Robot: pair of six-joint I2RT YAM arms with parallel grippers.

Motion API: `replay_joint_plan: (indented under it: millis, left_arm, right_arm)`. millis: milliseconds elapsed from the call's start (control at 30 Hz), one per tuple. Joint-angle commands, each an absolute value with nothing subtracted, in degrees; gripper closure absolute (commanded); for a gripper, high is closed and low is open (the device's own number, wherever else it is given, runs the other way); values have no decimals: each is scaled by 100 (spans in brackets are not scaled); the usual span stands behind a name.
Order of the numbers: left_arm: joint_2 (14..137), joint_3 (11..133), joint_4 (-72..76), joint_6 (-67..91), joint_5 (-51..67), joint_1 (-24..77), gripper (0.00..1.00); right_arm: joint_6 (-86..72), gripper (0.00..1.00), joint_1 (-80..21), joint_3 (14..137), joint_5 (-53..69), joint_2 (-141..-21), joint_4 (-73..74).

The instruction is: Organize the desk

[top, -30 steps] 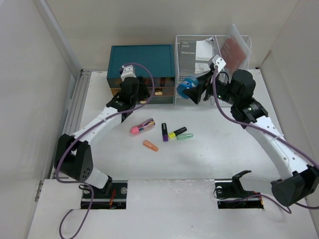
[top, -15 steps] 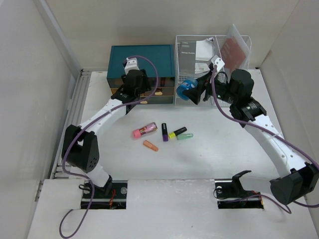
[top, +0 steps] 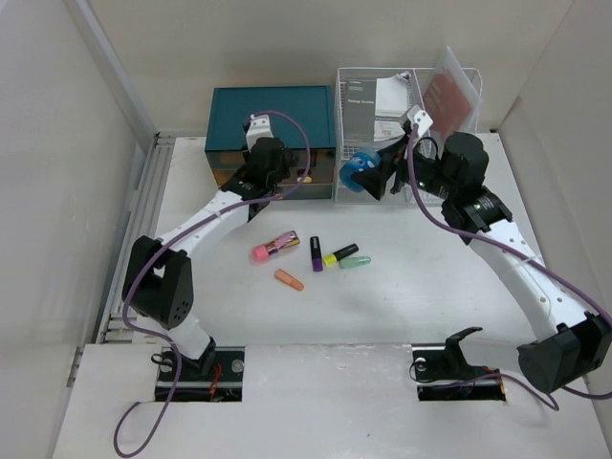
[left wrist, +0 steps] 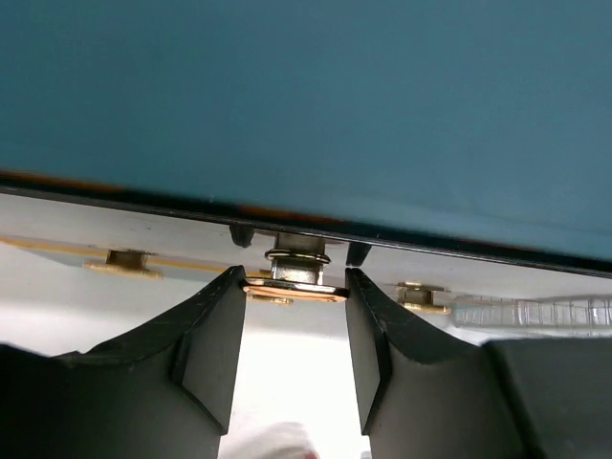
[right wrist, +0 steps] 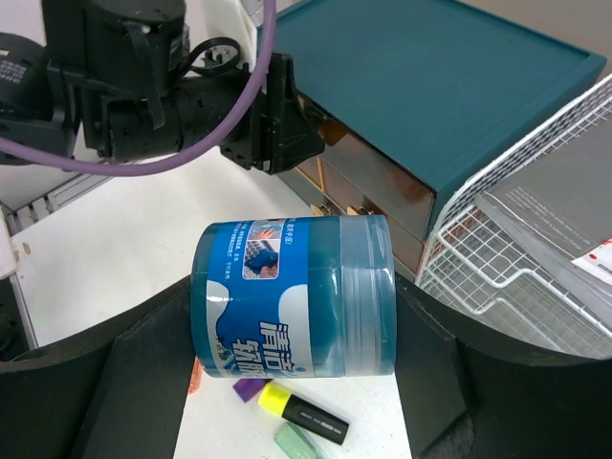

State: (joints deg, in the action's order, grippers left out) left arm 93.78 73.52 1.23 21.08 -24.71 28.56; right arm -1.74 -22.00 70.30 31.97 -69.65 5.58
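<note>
Fingers (left wrist: 206, 354) of the left end effector (left wrist: 293, 325), having advanced over the worktop (top: 430, 306) to the teal drawer box (top: 229, 110), are flanking its brass pull ring (left wrist: 295, 290), clenched on it. Right end effector (top: 364, 177) is grasping the blue jar (right wrist: 287, 277), probably awaiting an opened drawer.

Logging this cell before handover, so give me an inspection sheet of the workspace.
Surface: white desk, no spills seen.
Job's things: teal drawer box and wire rack holding papers, at the far edge.
Clutter: five markers loose mid-desk: pink, purple, yellow, green, orange.
Grippers: left gripper shut on the gold drawer pull; right gripper holds a blue jar on its side.
Cables: purple cables along both arms, no snag seen.
Surroundings: white panels on three sides.
</note>
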Motion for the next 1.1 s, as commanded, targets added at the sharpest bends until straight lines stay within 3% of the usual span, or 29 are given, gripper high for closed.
replay_joint_plan:
  millis: [0,233,500,833,967,1067]
  left_arm:
    - [8800,7032,105,2179,-2777,3005,91]
    - [7903,5978,325,2435,-2602,3269,91]
    - [7629,5607,325,2540,-2470,3410,90]
    - [7374,5265,439,2715,-2364,3577,89]
    - [7146,5142,544,2716,-2312,3577,89]
    - [7093,5080,545,2716,-2312,3577,89]
  right_arm:
    - [-211,100,-2153,7058,3287,-6882,-18]
    - [-80,100,-2206,7425,3340,-7320,-18]
    - [-79,100,-2732,8560,2937,-8717,123]
    - [-850,100,-3831,9254,415,-9500,123]
    - [-1028,100,-4270,9387,-1662,-9711,123]
    - [-1081,100,-4605,9597,-2450,-9931,123]
